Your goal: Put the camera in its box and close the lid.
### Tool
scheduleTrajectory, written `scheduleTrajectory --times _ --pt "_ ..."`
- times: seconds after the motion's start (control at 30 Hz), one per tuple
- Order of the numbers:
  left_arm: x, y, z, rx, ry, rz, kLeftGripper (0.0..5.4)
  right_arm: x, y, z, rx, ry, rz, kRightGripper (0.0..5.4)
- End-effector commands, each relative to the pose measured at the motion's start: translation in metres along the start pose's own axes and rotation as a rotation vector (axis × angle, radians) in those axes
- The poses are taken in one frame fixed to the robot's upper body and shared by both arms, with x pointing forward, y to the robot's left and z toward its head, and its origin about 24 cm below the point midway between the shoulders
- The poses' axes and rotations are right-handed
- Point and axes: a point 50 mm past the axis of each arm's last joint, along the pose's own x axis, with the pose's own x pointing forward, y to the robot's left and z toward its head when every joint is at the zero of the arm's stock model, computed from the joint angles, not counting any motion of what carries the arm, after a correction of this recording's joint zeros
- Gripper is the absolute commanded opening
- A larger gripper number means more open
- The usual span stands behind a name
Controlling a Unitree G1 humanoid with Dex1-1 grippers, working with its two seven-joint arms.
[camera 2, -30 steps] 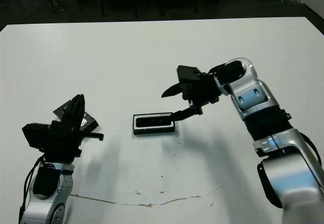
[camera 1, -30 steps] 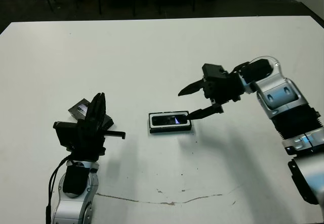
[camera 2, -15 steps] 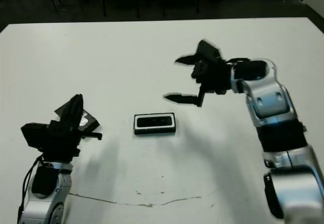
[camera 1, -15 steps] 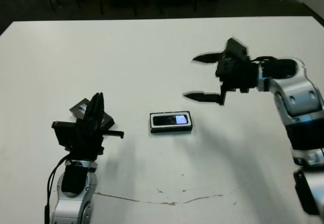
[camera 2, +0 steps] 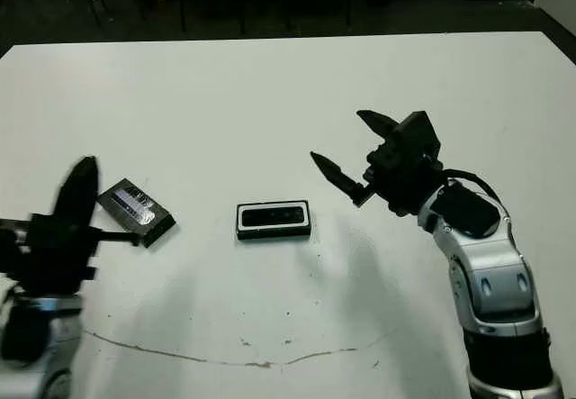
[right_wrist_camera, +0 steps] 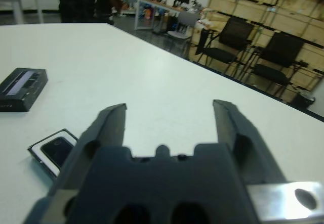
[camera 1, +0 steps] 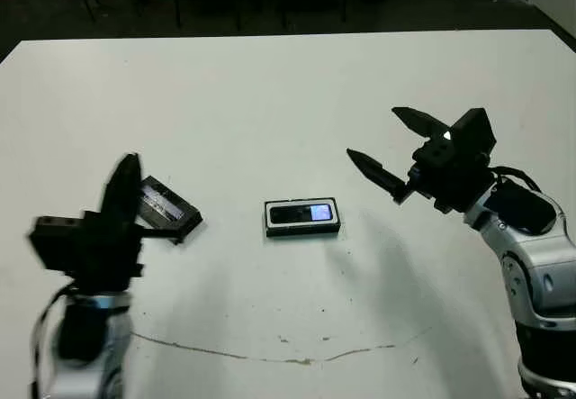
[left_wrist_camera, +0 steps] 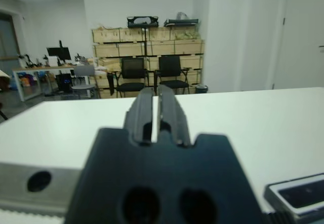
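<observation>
The left tool (camera 1: 121, 192) hangs blurred with its fingers pressed together, holding nothing, just beside the lid (camera 1: 165, 209) lying on the table (camera 1: 270, 93). The camera (camera 1: 303, 213) already sits in the box (camera 1: 302, 229) mid-table. The right tool (camera 1: 396, 151) hovers wide apart, empty. Next, I'd grip the lid by its edges and lower it square. No writing is legible.

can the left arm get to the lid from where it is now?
Probably yes. The lid lies flat on the bare table right beside the left pincer, nothing between them, though its fingers look closed.
</observation>
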Motion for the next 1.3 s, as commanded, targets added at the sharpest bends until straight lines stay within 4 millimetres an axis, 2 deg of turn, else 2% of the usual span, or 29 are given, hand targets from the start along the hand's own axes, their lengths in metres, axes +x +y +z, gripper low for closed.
scheduleTrajectory --times 0.03,0.27,0.5,0.6,0.73,0.87,1.1,1.2,1.3 --pt "-0.002 0.020 0.010 0.077 0.009 0.007 0.00 -0.001 0.007 -0.004 0.011 -0.030 -0.026 3.04" --pt "0.000 0.059 0.023 0.220 0.075 0.096 0.00 -0.007 0.018 -0.006 0.012 -0.047 -0.092 1.75" --pt "0.004 0.078 0.022 0.259 0.178 0.077 0.00 -0.011 0.017 -0.009 0.026 -0.044 -0.132 0.43" --pt "0.009 0.084 0.020 0.217 0.303 0.024 0.00 -0.011 0.016 -0.009 0.009 -0.042 -0.141 0.02" --pt "0.020 0.095 0.018 0.177 0.480 -0.098 0.00 -0.010 0.014 -0.008 -0.005 -0.043 -0.134 0.02" --pt "0.033 0.100 0.018 0.220 0.618 -0.217 0.00 -0.010 0.013 -0.005 -0.015 -0.046 -0.143 0.02" --pt "0.046 0.095 0.019 0.333 0.842 -0.405 0.00 -0.011 0.011 -0.001 0.001 -0.033 -0.157 0.02" --pt "0.048 0.092 0.013 0.356 0.909 -0.533 0.00 -0.011 0.010 -0.001 0.013 -0.037 -0.161 0.02" --pt "0.048 0.086 0.012 0.408 1.012 -0.570 0.00 -0.011 0.009 -0.001 0.011 -0.047 -0.157 0.02"
